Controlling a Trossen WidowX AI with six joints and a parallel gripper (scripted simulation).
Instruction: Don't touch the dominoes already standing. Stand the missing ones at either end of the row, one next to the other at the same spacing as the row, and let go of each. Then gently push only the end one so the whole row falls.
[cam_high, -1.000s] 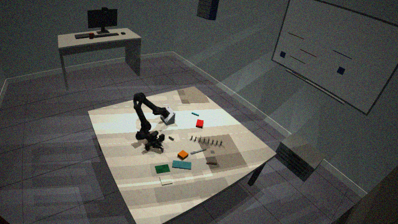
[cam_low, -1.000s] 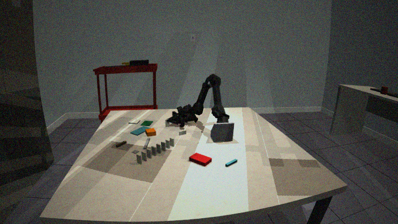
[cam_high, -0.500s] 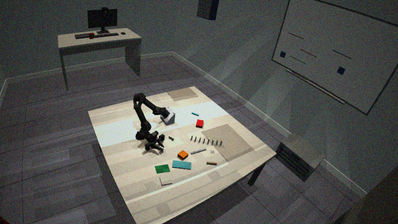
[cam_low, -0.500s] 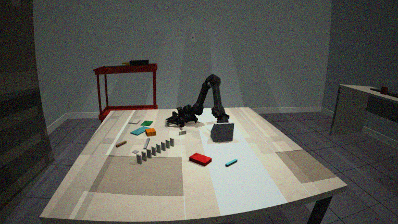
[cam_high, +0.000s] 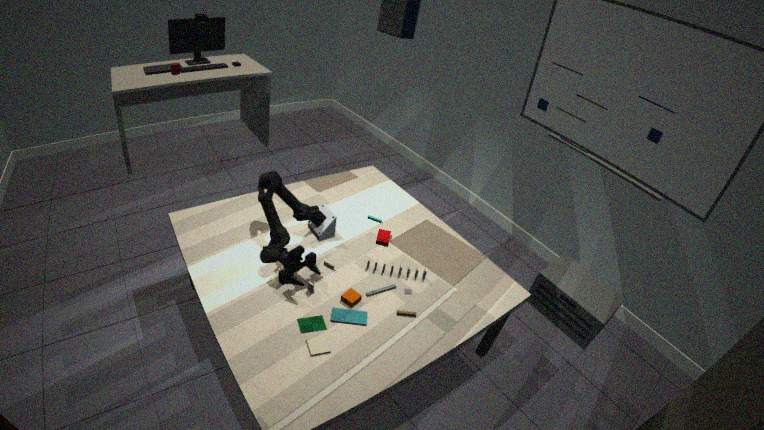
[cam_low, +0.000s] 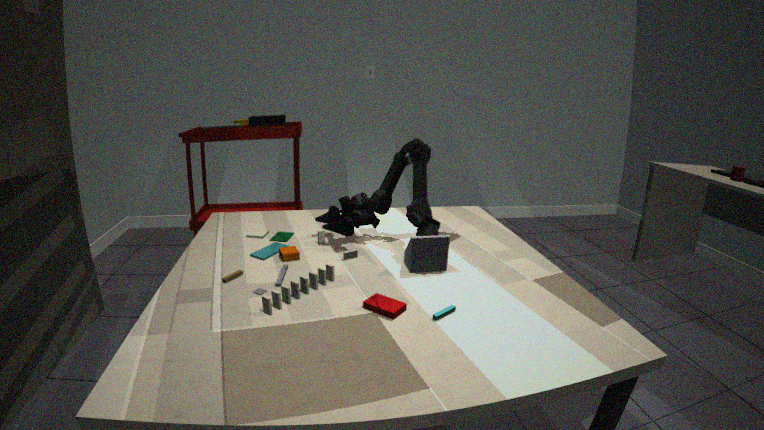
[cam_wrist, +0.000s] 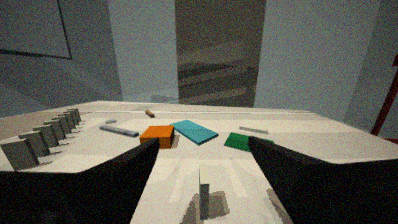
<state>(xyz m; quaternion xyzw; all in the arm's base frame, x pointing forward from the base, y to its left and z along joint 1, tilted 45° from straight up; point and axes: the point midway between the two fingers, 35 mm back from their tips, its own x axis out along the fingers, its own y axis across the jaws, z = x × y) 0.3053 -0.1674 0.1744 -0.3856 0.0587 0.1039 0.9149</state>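
Note:
The row of several grey dominoes (cam_high: 399, 271) (cam_low: 295, 290) (cam_wrist: 19, 155) stands upright and evenly spaced. A single grey domino (cam_high: 310, 288) (cam_low: 321, 238) (cam_wrist: 204, 200) stands upright on the table, well away from the row, narrow edge towards the wrist camera. My gripper (cam_high: 311, 278) (cam_low: 320, 222) (cam_wrist: 204, 141) is wide open just by it. In the wrist view the domino shows between and below the fingers, touching neither. Another grey domino (cam_high: 328, 264) (cam_low: 350, 255) lies on its long edge between the gripper and the row; the wrist view does not show it.
An orange block (cam_high: 351, 296) (cam_wrist: 157, 136), a teal slab (cam_high: 349, 316), a green plate (cam_high: 311, 324) and a grey bar (cam_high: 380, 290) lie near the row. A red block (cam_low: 384, 305), a cyan stick (cam_low: 443, 312) and a grey wedge (cam_low: 427, 254) are on the row's other side.

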